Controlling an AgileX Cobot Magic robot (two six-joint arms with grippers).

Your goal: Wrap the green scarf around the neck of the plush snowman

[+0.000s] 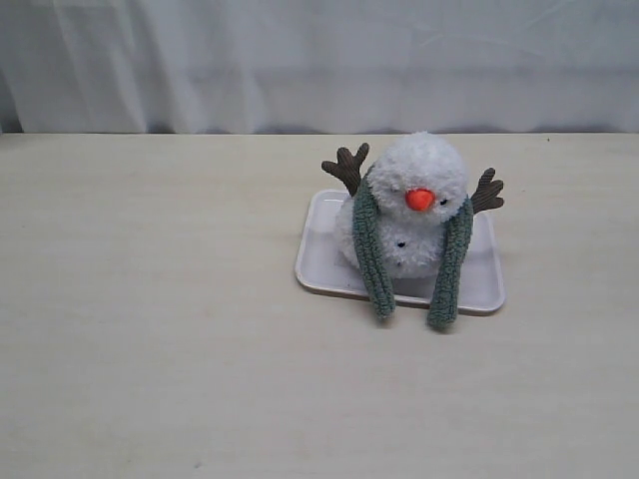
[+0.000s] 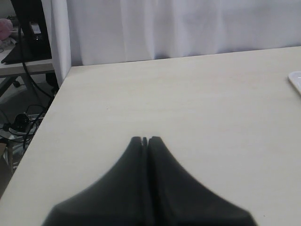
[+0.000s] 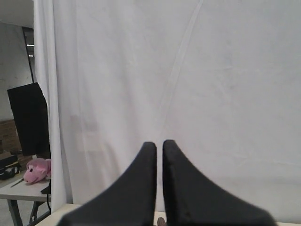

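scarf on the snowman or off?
On. The scarf hangs down both sides of the snowman, ends loose in front, uncrossed. The back of the neck is hidden.

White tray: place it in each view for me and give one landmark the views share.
Exterior view: the white tray lies right of centre, under the plush snowman.
Left wrist view: only a corner of it shows at the picture's edge, on the table.
Right wrist view: not in it.
Shared landmark: the white curtain, in all three views.
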